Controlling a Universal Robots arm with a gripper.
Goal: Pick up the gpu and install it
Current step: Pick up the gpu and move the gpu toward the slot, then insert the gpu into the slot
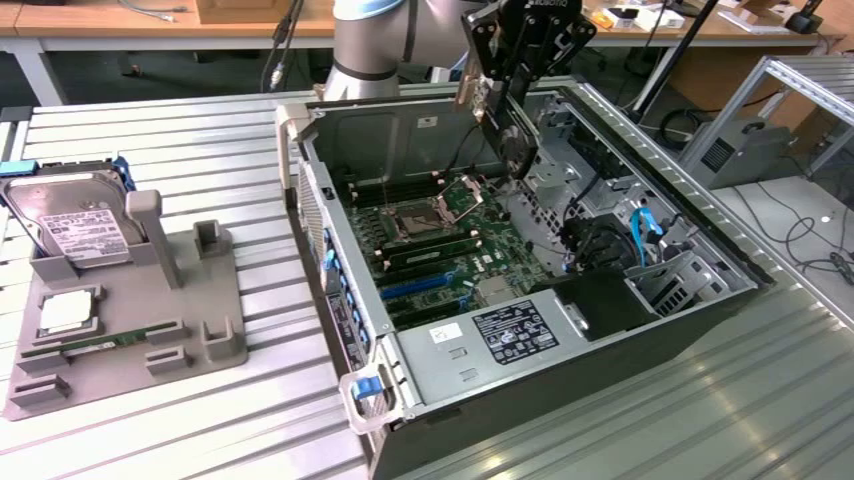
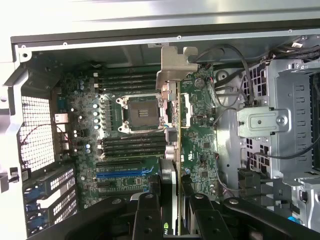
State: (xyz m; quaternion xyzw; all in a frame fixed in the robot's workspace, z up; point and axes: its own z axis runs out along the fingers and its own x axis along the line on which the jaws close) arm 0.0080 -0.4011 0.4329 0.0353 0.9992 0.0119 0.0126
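My gripper (image 1: 497,95) hangs over the open computer case (image 1: 441,350), shut on the gpu (image 1: 515,150). The card hangs edge-down above the motherboard (image 1: 447,235), clear of its slots. In the wrist view the gpu (image 2: 178,135) runs as a thin edge-on strip between my two black fingers (image 2: 148,215). Its silver end bracket (image 2: 173,67) points toward the case wall at the top of that view. The blue expansion slot (image 2: 125,175) lies on the board to one side of the card.
A grey fixture (image 1: 200,340) at the exterior view's left holds a silver hard drive (image 1: 74,230) and a thin green memory stick (image 1: 94,345). Inside the case are the processor socket (image 2: 137,112), cables (image 1: 641,235) and a metal drive cage (image 2: 292,115). The case walls lie mostly below the card.
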